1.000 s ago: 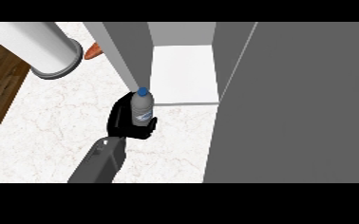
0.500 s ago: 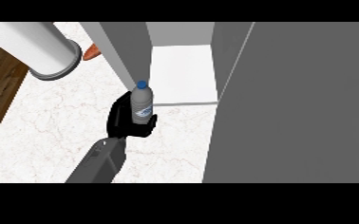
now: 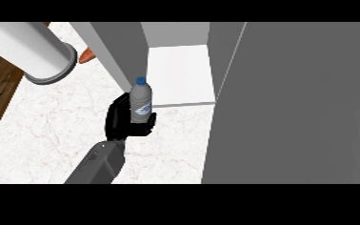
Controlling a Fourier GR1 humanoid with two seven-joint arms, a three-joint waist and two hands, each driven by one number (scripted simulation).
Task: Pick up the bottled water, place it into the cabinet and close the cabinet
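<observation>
The left hand [image 3: 118, 124] is curling its black fingers round the lower half of the bottled water [image 3: 141, 100], gripping it from the view's left side, with one part of the hand wrapping across the front of the bottle at its base. The grey forearm [image 3: 98, 164] is coming in from the lower edge, left of the middle, and is slanting up to the right toward the hand. The bottle is standing roughly upright in the grasp, its blue cap [image 3: 141, 81] pointing away from the robot and its label showing just above the fingers. It is sitting at the front of the cabinet [image 3: 181, 71], right beside the grey left wall [image 3: 119, 47] and at the near left corner of the white cabinet floor; whether its base is resting on anything cannot be told, since the hand is hiding it. The cabinet door [image 3: 295, 105] is standing open, showing as a broad grey panel that is filling the right side of the view. The white marbled bench [image 3: 56, 119] is spreading out under and to the left of the hand. A large white cylinder [image 3: 35, 52] is lying across the upper left corner, well apart from the hand, with a small orange thing [image 3: 86, 56] showing just beside it, next to the cabinet wall.
</observation>
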